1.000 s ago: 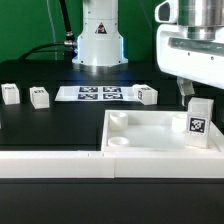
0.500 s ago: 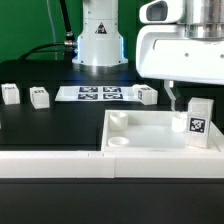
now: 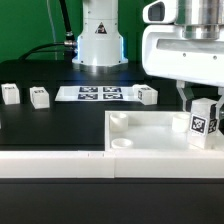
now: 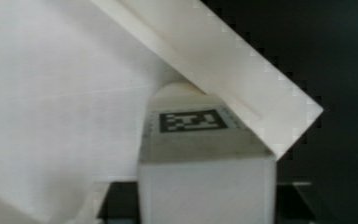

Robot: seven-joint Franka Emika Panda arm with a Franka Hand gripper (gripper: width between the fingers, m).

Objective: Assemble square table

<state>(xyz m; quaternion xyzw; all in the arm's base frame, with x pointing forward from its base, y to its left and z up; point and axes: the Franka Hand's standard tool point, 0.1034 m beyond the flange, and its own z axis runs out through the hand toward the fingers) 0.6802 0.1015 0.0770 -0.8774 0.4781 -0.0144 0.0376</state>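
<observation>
The square table top (image 3: 150, 135) lies flat at the front of the exterior view, white and rimmed, with round sockets in its corners. One white leg (image 3: 204, 122) with a black-and-white tag stands in the top's corner at the exterior view's right. My gripper (image 3: 203, 100) is down over this leg's upper part, and one finger (image 3: 186, 98) shows on each side of it. In the wrist view the leg (image 4: 202, 160) fills the gap between my dark fingers (image 4: 123, 200), which sit against its sides, above the top's rim (image 4: 247, 70).
Three loose white legs lie on the black table behind the top: two at the exterior view's left (image 3: 10, 93) (image 3: 39, 97) and one near the middle (image 3: 147, 95). The marker board (image 3: 99, 94) lies between them. The robot base (image 3: 100, 40) stands behind.
My gripper shifted slightly to the exterior view's left, then closed on the leg. The leg has shifted a little to the right and turned.
</observation>
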